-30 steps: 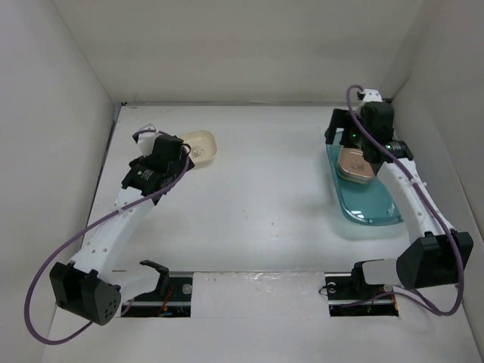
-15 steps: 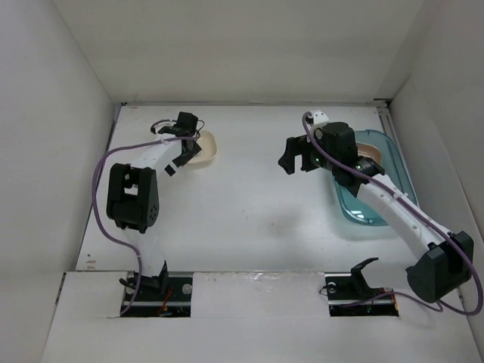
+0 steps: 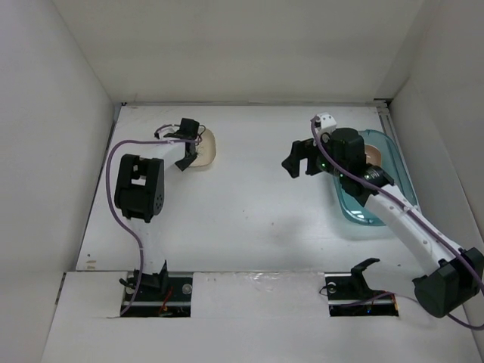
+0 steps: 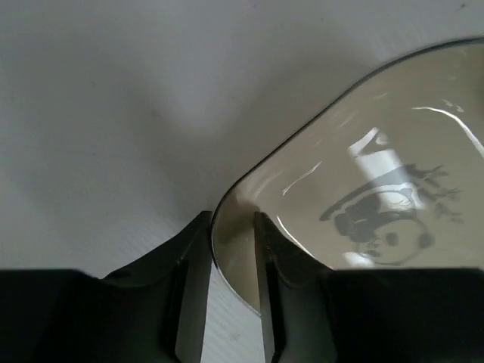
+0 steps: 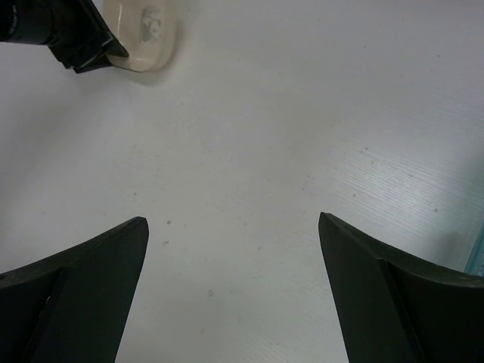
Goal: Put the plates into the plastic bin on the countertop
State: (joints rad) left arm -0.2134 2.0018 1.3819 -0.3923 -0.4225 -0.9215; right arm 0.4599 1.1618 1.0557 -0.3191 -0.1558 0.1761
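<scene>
A cream plate [image 3: 206, 146] with a dark panda print lies on the white countertop [image 3: 249, 204] at the back left. My left gripper [image 3: 189, 153] is at its near-left corner. In the left wrist view the left gripper [image 4: 231, 253] has one finger outside and one inside the cream plate's [image 4: 363, 166] rim, shut on it. The teal plastic bin [image 3: 364, 209] sits at the right with a brown plate [image 3: 372, 156] in it. My right gripper [image 3: 299, 159] hovers left of the bin, open and empty. In its own view the right gripper [image 5: 233, 221] faces bare countertop, with the cream plate [image 5: 150, 30] far off.
White walls [image 3: 68, 128] enclose the countertop on three sides. The left arm's purple cable [image 3: 113, 197] loops beside its upright links. The right arm [image 3: 393, 219] stretches diagonally over the bin's near end. A sliver of the bin [image 5: 480, 261] shows at the right wrist view's right edge.
My left gripper reached the cream plate's corner and closed on its rim. My right gripper moved left off the bin, leaving the brown plate inside, and stayed open.
</scene>
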